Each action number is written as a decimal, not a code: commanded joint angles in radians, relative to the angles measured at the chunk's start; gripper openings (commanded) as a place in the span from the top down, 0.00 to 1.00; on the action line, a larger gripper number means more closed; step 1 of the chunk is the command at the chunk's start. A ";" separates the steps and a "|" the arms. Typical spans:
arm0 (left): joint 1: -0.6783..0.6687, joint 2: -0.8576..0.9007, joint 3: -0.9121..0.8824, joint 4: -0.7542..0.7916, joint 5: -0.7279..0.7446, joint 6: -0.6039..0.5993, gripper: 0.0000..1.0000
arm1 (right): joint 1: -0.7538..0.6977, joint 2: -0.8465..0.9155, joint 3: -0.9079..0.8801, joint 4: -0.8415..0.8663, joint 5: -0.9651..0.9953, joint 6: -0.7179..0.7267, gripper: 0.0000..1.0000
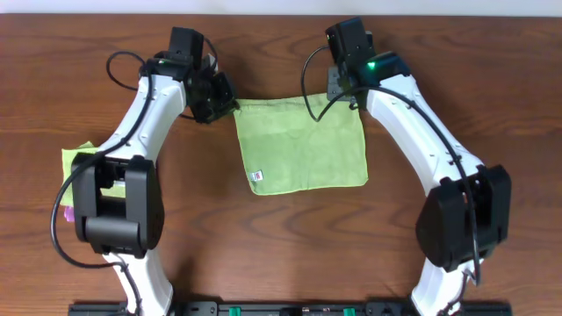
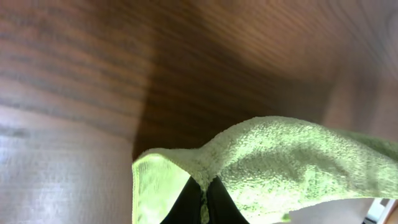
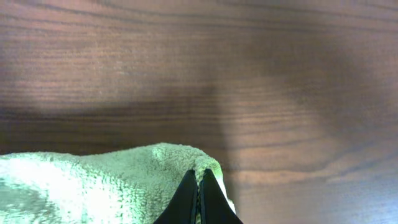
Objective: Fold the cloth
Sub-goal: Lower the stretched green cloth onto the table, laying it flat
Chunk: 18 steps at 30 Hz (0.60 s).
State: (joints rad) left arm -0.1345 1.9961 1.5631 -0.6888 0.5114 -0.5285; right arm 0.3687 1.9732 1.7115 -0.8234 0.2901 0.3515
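At frame centre the cloth point(image 1: 303, 145) is held up by its upper edge; left claw point(image 2: 204, 185) and right claw point(image 3: 199, 179) each pinch an upper corner — if you lift unevenly, one corner may slip.

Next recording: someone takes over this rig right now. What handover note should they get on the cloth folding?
Cloth: held up by its far edge, tag at its near-left corner.
Left gripper: shut on its far-left corner.
Right gripper: shut on its far-right corner.
Done: both far corners pinched.
Left: no fold made yet; probably carry the far edge over to the near edge, then release.
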 commanded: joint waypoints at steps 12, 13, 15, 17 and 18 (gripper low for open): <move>0.005 0.083 0.019 0.152 -0.125 -0.010 0.78 | -0.033 0.086 0.015 0.239 0.046 -0.104 0.68; 0.005 0.085 0.019 0.169 -0.134 -0.005 0.46 | -0.033 0.090 0.015 0.248 0.054 -0.107 0.60; 0.005 0.090 0.019 0.201 -0.154 -0.002 0.05 | -0.033 0.092 0.015 0.261 0.070 -0.107 0.38; 0.005 0.091 0.019 0.226 -0.157 -0.002 0.05 | -0.031 0.092 0.015 0.275 0.079 -0.121 0.30; 0.005 0.091 0.019 0.239 -0.157 -0.002 0.04 | -0.030 0.092 0.016 0.281 0.082 -0.126 0.28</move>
State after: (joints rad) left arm -0.1345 2.0762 1.5635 -0.4656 0.3870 -0.5365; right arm 0.3393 2.0682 1.7123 -0.5541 0.3340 0.2481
